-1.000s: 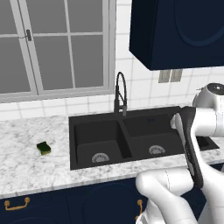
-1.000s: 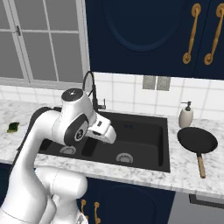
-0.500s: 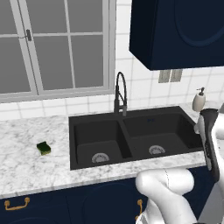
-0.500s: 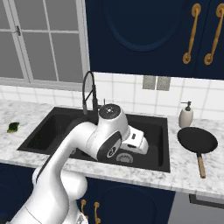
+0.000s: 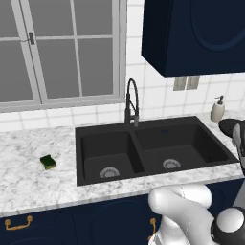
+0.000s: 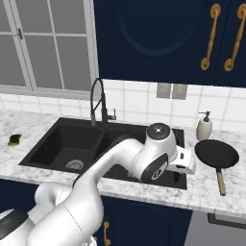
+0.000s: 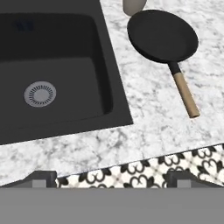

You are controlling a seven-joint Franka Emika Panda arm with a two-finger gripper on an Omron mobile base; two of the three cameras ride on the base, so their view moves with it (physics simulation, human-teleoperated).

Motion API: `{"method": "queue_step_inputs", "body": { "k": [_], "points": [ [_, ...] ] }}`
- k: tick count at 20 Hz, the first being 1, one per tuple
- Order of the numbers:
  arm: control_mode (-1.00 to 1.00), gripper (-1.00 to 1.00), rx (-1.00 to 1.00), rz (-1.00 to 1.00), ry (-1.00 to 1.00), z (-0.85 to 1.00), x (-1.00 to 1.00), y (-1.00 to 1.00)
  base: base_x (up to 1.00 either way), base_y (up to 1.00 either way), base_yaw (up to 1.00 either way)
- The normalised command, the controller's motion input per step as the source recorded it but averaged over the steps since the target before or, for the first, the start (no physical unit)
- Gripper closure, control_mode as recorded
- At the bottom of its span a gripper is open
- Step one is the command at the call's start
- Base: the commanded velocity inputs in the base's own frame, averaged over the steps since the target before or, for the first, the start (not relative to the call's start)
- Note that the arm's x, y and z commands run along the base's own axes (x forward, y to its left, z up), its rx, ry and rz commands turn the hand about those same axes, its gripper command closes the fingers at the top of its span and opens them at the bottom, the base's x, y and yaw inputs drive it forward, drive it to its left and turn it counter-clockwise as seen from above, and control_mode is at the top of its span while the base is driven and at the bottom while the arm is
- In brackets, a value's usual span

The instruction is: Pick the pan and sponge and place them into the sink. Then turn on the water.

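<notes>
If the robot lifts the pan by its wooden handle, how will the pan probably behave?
The pan looks rigid, so it should keep its shape. Its wide round body sits far from the thin handle, so it may droop forward. The smooth handle might twist in the jaws.

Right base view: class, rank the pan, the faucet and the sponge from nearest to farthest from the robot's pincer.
1. The pan, on the counter just right of the pincer.
2. The faucet, behind the sink's divider, to the pincer's left.
3. The sponge, on the far left counter.
</notes>
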Motion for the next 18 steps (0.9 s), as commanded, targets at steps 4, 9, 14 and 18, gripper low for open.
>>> {"method": "queue_step_inputs", "body": {
  "k": [4, 9, 14, 18],
  "points": [
    [-1.00, -1.00, 0.00, 0.03, 0.03, -0.03, 0.27, -0.91, 0.00, 0.00, 0.00],
    [-1.00, -1.00, 0.00, 0.06, 0.03, -0.17, 0.36, -0.64, 0.00, 0.00, 0.00],
    [-1.00, -1.00, 0.00, 0.05, 0.01, -0.20, 0.28, -0.53, 0.00, 0.00, 0.00],
    [-1.00, -1.00, 0.00, 0.04, 0.00, -0.28, 0.27, -0.41, 0.00, 0.00, 0.00]
  ]
}}
